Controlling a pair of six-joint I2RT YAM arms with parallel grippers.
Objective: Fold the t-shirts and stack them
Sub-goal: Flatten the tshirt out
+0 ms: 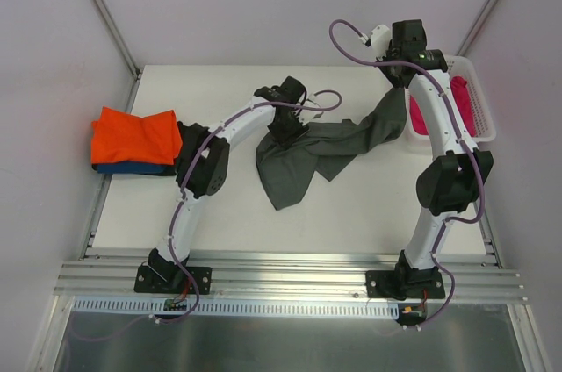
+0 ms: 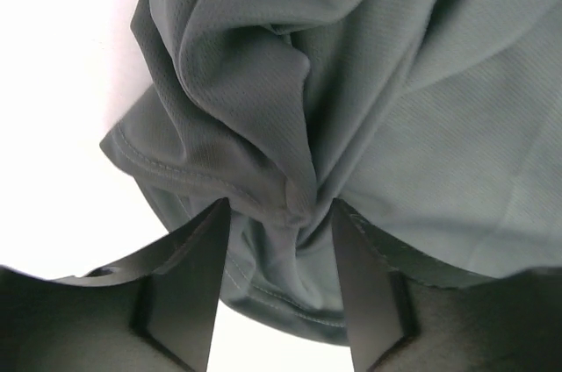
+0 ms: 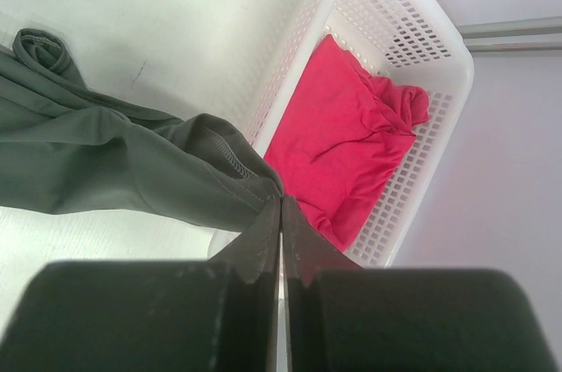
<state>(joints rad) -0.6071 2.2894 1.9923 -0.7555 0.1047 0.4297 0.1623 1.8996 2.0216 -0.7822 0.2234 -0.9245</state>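
A dark grey t-shirt (image 1: 303,157) lies crumpled across the middle of the table, stretched between both grippers. My left gripper (image 1: 287,126) is closing on a thick bunch of it between its fingers (image 2: 281,205). My right gripper (image 1: 395,84) is shut on the shirt's edge at its fingertips (image 3: 281,199), lifting that end near the basket. A folded orange t-shirt (image 1: 133,135) lies on top of a blue one (image 1: 132,168) at the table's left edge. A magenta pink t-shirt (image 1: 459,100) lies crumpled in the basket, also in the right wrist view (image 3: 342,144).
The white mesh basket (image 1: 486,118) stands at the table's right edge, close beside my right arm; its rim shows in the right wrist view (image 3: 439,47). Metal frame posts rise at the back corners. An aluminium rail runs along the near edge.
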